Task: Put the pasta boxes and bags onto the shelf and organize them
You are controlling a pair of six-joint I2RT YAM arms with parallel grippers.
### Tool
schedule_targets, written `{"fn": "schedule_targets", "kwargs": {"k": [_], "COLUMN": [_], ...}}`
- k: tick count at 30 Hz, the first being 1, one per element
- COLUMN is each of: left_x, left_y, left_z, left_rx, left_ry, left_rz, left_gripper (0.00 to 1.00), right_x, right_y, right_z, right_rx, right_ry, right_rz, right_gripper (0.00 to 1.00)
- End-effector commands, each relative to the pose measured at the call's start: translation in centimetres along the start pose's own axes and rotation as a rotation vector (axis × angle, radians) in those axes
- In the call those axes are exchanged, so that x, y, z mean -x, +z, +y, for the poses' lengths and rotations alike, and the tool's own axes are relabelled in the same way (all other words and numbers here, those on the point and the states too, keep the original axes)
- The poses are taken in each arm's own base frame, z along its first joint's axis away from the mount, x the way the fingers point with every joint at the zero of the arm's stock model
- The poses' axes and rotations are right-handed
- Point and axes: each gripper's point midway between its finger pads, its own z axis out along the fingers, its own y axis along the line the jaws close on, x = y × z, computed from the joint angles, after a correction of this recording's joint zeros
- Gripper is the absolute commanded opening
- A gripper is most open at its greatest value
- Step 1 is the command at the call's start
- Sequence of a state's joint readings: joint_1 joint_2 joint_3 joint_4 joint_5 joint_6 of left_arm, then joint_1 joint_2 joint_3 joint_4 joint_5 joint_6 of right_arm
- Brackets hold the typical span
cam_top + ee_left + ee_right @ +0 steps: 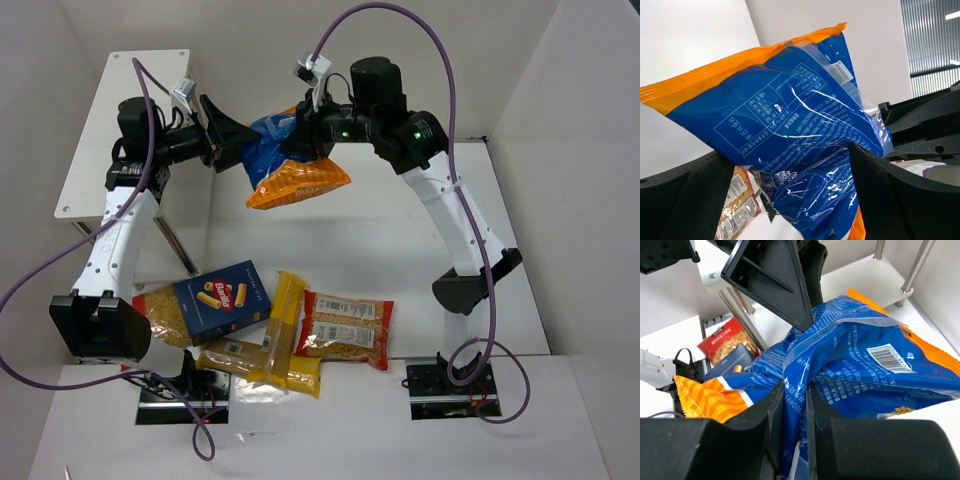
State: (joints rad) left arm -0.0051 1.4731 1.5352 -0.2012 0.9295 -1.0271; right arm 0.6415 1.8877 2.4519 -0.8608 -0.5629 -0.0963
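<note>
Near the arm bases on the surface (pixel 400 250), a blue pasta carton (pixel 222 300), long yellow spaghetti packs (pixel 283 325) and red-trimmed clear bags (pixel 345 328) are lying together. Farther back, the crinkly blue bag (pixel 290 165) is hanging in the air, the right hand (pixel 794 400) pinching its middle while the left hand (pixel 790 185) is gaping wide around one end. The shelf (pixel 95 130) is standing at the far left corner. Should the right hand release before the left closes, the bag is likely falling.

Bag (pixel 292 172) blue, orange striped end (white print); carton (pixel 222 298) dark blue.
</note>
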Motion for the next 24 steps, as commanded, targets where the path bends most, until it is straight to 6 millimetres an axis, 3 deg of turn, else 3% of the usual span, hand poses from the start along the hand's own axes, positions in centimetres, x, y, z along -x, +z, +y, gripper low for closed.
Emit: {"fn": "schedule_targets", "kwargs": {"k": [1, 4, 9, 13, 14, 16, 20, 21, 24], "left_x": [0.4, 0.5, 0.5, 0.8, 0.9, 1.2, 1.4, 1.5, 1.5], "left_y": [-0.3, -0.1, -0.6, -0.8, -0.9, -1.2, -1.3, -1.7, -1.8], "left_z": [-3.3, -3.4, -4.9, -6.4, -6.7, -7.7, -8.6, -9.6, -9.8], "left_rx": [-0.088, -0.103, -0.142, -0.188, -0.192, -0.206, -0.233, -0.254, -0.251], "left_ry": [0.071, 0.084, 0.148, 0.233, 0.252, 0.291, 0.363, 0.410, 0.428], "left_rz": [0.017, 0.025, 0.038, 0.040, 0.036, 0.025, 0.024, 0.021, 0.021], "left_gripper": [0.97, 0.97, 0.80, 0.46, 0.22, 0.02, 0.00, 0.00, 0.00], "right_x": [6.5, 6.9, 6.9, 7.1, 6.8, 6.5, 5.7, 5.3, 5.4], "right_y": [-1.4, -1.5, -1.3, -1.3, -1.1, -0.9, -0.6, -0.3, -0.8], "right_z": [1.9, 2.1, 1.7, 2.0, 1.9, 1.9, 1.6, 1.2, 1.0], "right_rx": [0.056, 0.065, 0.053, 0.064, 0.065, 0.074, 0.066, 0.055, 0.022], "right_ry": [-0.122, -0.131, -0.129, -0.136, -0.131, -0.126, -0.112, -0.103, -0.110], "right_rz": [-0.207, -0.218, -0.218, -0.225, -0.218, -0.210, -0.191, -0.179, -0.180], "right_gripper": [0.00, 0.00, 0.00, 0.00, 0.00, 0.00, 0.00, 0.00, 0.01]}}
